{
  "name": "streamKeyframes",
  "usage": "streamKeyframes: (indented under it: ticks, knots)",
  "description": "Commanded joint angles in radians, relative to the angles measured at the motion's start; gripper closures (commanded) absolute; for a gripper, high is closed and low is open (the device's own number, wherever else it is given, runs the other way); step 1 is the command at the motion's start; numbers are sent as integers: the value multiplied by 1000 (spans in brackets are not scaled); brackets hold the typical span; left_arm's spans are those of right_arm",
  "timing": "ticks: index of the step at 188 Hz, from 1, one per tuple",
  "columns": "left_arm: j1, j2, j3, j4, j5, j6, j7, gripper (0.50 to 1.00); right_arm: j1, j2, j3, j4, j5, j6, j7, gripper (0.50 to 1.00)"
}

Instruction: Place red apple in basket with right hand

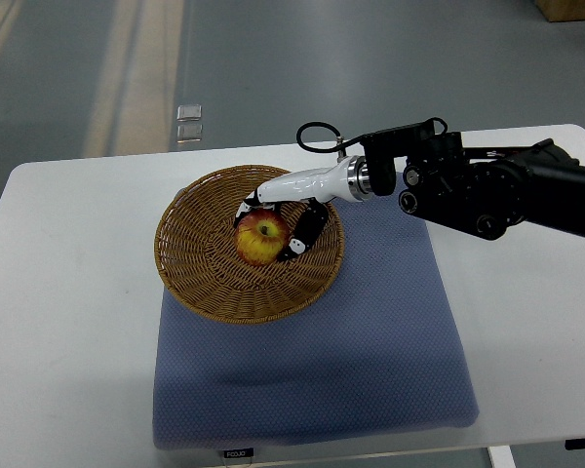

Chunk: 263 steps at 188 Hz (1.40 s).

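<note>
- Your right hand (273, 219) reaches in from the right edge on a black arm (497, 190) and sits over the bowl of the wicker basket (190, 263).
- The red apple (259, 239), red with a yellow flush, lies inside the basket, a little right of its centre, stem hollow facing up.
- The white-and-black fingers (300, 234) curl round the apple on its far and right sides; they are closed on it, touching the fruit.
- You cannot tell from this view whether the apple rests on the weave or hangs just above it.
- The basket stands on the far left corner of a blue-grey mat (370, 351), which lies on the white table (68, 322).
</note>
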State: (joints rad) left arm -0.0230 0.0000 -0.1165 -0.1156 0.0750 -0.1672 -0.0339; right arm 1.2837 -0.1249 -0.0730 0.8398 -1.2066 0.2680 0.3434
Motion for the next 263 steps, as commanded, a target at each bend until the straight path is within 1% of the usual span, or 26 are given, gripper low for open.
streamKeyframes:
  ticks: [1,5,9,23,33,34,46,55,56,63,64,70,76,108,137,138,155,156,158,182,214,231,241,242,243,263]
  knots:
    - [1,0,-2,1,0,0,0,500,0,51,-10,-47,-1,-3,-1,846]
    - [1,0,-2,1,0,0,0,500,0,51,-10,-47,-1,-3,-1,846]
    - [0,0,-2,2,0,0,0,500,-3,80,-10,-79,-2,-4,-3,832]
    - [0,0,0,2,0,0,0,500,-3,108,-10,-91,2,-7,-3,803]
    - [0,0,0,2,0,0,0,500,-3,108,-10,-91,2,-7,-3,803]
    - [0,0,0,2,0,0,0,500,-4,122,-10,-96,2,-12,-4,763]
    - [0,0,1,1,0,0,0,500,-9,125,-8,-105,2,-26,-23,732]
    - [0,0,1,1,0,0,0,500,-9,125,-8,-105,2,-26,-23,732]
    - [0,0,1,-1,0,0,0,500,-12,125,-8,-108,2,-44,-35,697]
    - [0,0,1,-1,0,0,0,500,-12,125,-8,-108,2,-49,-35,656]
    - [0,0,1,-1,0,0,-1,500,-11,125,-8,-108,2,-49,-35,640]
    - [0,0,1,-1,0,0,0,500,-10,125,-7,-107,4,-47,-35,613]
    - [0,0,1,-1,0,0,0,500,-9,125,-7,-108,4,-49,-35,603]
    - [0,0,3,1,0,0,0,500,-4,125,-1,-107,9,-44,-35,599]
    - [0,0,4,2,0,0,0,500,-3,83,44,-105,32,-47,-35,599]
    - [0,0,4,2,0,0,0,500,-3,50,82,-103,56,-43,-35,599]
    - [0,0,4,2,0,0,0,500,-4,25,113,-99,82,-39,-35,599]
    - [0,0,4,2,0,0,0,500,-6,-13,146,-96,122,-26,-35,599]
    - [0,0,4,2,0,0,0,500,-7,-24,153,-96,131,-21,-35,599]
    - [0,0,4,1,0,0,0,500,-29,-117,225,-94,272,39,-37,599]
    - [0,0,4,-2,0,0,0,500,-135,-193,314,-96,501,28,-49,599]
    - [0,0,3,-4,0,0,0,500,-205,-208,366,-105,634,-12,-73,599]
    - [0,0,3,-4,0,0,0,500,-205,-208,366,-105,634,-12,-73,599]
    - [0,0,3,-4,2,0,0,500,-243,-208,384,-105,697,-50,-86,599]
    - [0,0,3,-4,2,0,0,500,-251,-208,386,-105,709,-59,-87,599]
    - [0,0,1,-6,2,0,0,500,-308,-206,401,-108,821,-171,-96,599]
